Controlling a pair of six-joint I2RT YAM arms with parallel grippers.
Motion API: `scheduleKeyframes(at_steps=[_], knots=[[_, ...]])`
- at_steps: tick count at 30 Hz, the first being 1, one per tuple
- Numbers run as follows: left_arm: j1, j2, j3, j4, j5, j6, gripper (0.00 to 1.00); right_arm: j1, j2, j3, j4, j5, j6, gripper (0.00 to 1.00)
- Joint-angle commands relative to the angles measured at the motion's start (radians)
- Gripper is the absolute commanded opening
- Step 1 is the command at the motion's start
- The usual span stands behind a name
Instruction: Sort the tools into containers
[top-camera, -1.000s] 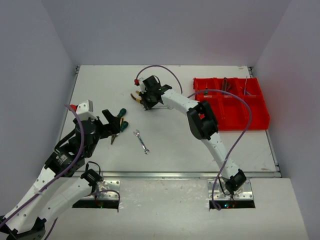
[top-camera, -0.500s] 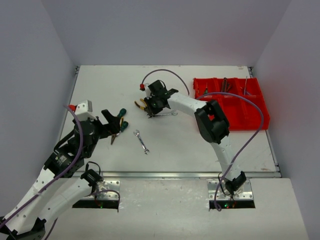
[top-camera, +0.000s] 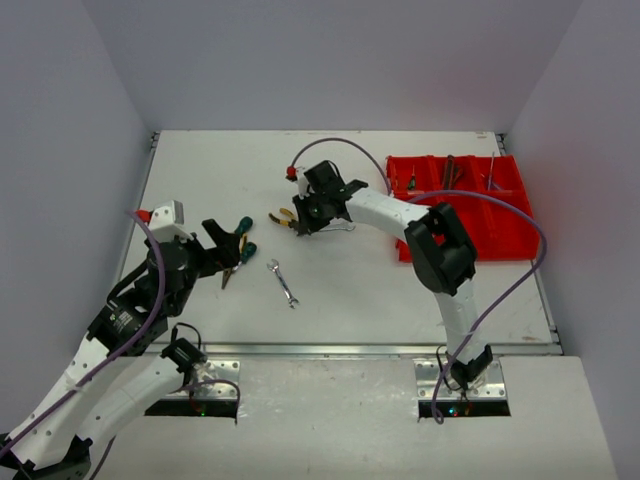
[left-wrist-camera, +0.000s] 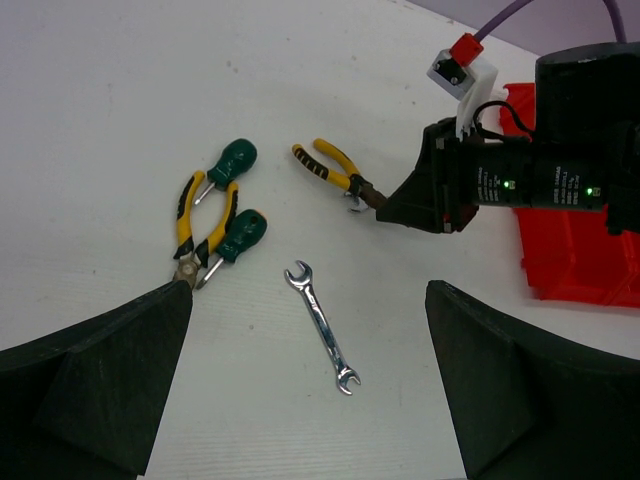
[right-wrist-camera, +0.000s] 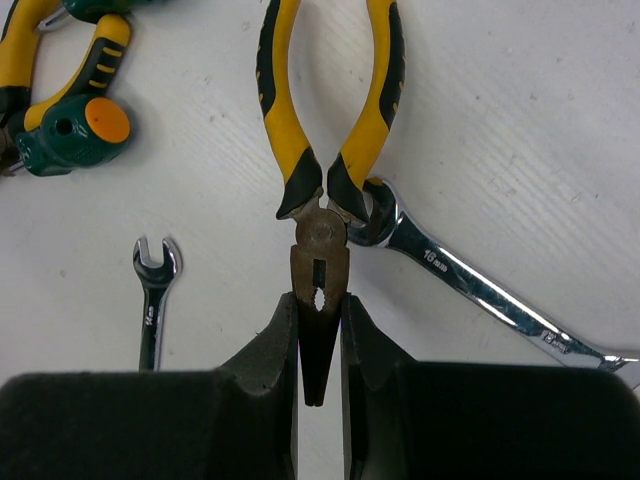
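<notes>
My right gripper (top-camera: 306, 214) (right-wrist-camera: 320, 350) is shut on the nose of yellow-handled pliers (right-wrist-camera: 285, 120) (top-camera: 281, 217) (left-wrist-camera: 325, 165). A large silver wrench (right-wrist-camera: 470, 280) (top-camera: 337, 228) lies against the pliers' hinge. A small silver wrench (top-camera: 284, 282) (left-wrist-camera: 322, 327) (right-wrist-camera: 152, 295) lies mid-table. Two green screwdrivers (left-wrist-camera: 232, 160) (top-camera: 246, 238) and a second pair of yellow pliers (left-wrist-camera: 195, 225) lie together at the left. My left gripper (top-camera: 228, 245) (left-wrist-camera: 315, 400) is open and empty, above them and the small wrench. The red divided bin (top-camera: 470, 238) (left-wrist-camera: 575, 270) stands at the right.
Several slim tools (top-camera: 447, 170) lie in the bin's far compartments. The right arm's purple cable (top-camera: 340, 145) arcs over the table behind the gripper. Grey walls close in the table on the left, back and right.
My right gripper has moved right and a little nearer, taking the yellow pliers with it; the large wrench has shifted along. The left arm has not moved.
</notes>
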Motion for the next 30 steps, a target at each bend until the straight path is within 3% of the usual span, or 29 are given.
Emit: scheduleKeyframes(at_steps=[1, 6, 11, 15, 19, 25, 30], knots=[[0.010, 0.005, 0.003, 0.033, 0.010, 0.005, 1.00, 0.006, -0.087, -0.041, 0.079, -0.063, 0.038, 0.00], [0.009, 0.011, 0.015, 0.015, 0.022, -0.064, 1.00, 0.007, -0.188, -0.160, 0.152, -0.080, 0.082, 0.00], [0.009, 0.044, -0.143, 0.157, 0.213, -0.282, 1.00, 0.006, -0.264, -0.233, 0.174, -0.126, 0.128, 0.00], [0.011, 0.166, -0.217, 0.290, 0.327, -0.439, 1.00, 0.004, -0.338, -0.320, 0.230, -0.173, 0.178, 0.00], [0.011, 0.297, -0.194, 0.337, 0.319, -0.507, 1.00, 0.004, -0.416, -0.394, 0.252, -0.193, 0.226, 0.00], [0.009, 0.308, -0.183, 0.431, 0.366, -0.514, 1.00, 0.002, -0.586, -0.521, 0.264, -0.132, 0.264, 0.00], [0.009, 0.240, -0.182, 0.407, 0.358, -0.444, 1.00, -0.046, -0.769, -0.622, 0.231, -0.011, 0.295, 0.00]])
